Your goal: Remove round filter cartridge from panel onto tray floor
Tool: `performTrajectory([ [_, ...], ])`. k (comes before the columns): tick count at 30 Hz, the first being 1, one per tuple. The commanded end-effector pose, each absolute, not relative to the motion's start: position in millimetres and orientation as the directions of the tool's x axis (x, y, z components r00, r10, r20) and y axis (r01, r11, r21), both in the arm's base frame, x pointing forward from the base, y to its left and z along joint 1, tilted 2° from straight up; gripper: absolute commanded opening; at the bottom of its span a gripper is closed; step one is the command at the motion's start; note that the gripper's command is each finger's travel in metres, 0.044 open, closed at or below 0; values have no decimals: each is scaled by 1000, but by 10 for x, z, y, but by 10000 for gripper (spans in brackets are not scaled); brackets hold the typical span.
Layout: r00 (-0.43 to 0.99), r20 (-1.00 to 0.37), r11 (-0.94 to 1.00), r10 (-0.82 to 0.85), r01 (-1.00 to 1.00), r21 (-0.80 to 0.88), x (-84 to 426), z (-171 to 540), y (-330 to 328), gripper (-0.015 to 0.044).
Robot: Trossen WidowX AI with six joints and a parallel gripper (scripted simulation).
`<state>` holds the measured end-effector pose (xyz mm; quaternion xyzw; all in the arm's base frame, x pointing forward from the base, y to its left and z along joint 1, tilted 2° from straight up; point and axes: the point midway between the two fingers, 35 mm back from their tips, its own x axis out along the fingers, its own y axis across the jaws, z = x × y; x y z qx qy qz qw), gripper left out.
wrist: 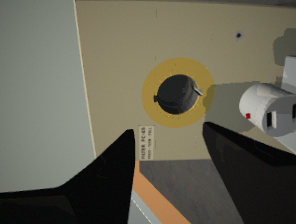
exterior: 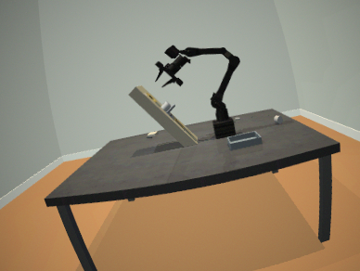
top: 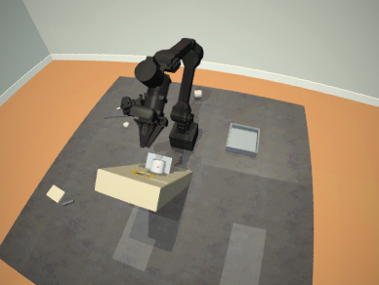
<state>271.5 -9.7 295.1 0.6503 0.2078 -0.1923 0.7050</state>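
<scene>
The white filter cartridge (top: 157, 166) (exterior: 165, 107) (wrist: 265, 107) is out of its hole. It rests on the sloping face of the beige service panel (top: 129, 188) (exterior: 155, 111) (wrist: 115, 50), against or beside a pale raised plate (top: 151, 158) (wrist: 291, 72). Its slots and a red mark show in the wrist view. The round hole (wrist: 176, 95) in the yellow ring (wrist: 150, 95) is empty. My gripper (exterior: 160, 83) (wrist: 168, 131) is open and empty, held off the panel, with the cartridge outside the fingers, to the right in the wrist view. The grey tray (top: 242, 152) (exterior: 245, 143) is empty.
The tray stands beside the arm's base. A white cylinder (top: 197, 94) (exterior: 277, 119) lies behind the base. A small white piece (top: 126, 124) lies left of the arm. A cream block (top: 56, 193) (exterior: 152, 135) and a grey rod (top: 67, 202) lie beyond the panel's left side.
</scene>
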Motion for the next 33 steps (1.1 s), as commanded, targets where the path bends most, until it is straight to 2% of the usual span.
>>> performTrajectory([
  [1,850,-526,84,1,524,847,2694,3302,-99,305],
  [4,852,-524,84,1,522,849,2671,3435,-101,383],
  [7,828,-561,222,3,546,808,2660,3301,-90,305],
  [12,734,-679,654,10,509,559,2583,2853,-51,305],
  [18,598,-801,966,14,201,166,2417,2346,-8,305],
  [20,553,-833,996,13,62,57,2353,2202,3,305],
  [22,536,-844,1000,13,9,21,2328,2152,7,305],
  [33,537,-844,1000,13,9,21,2373,2094,8,305],
])
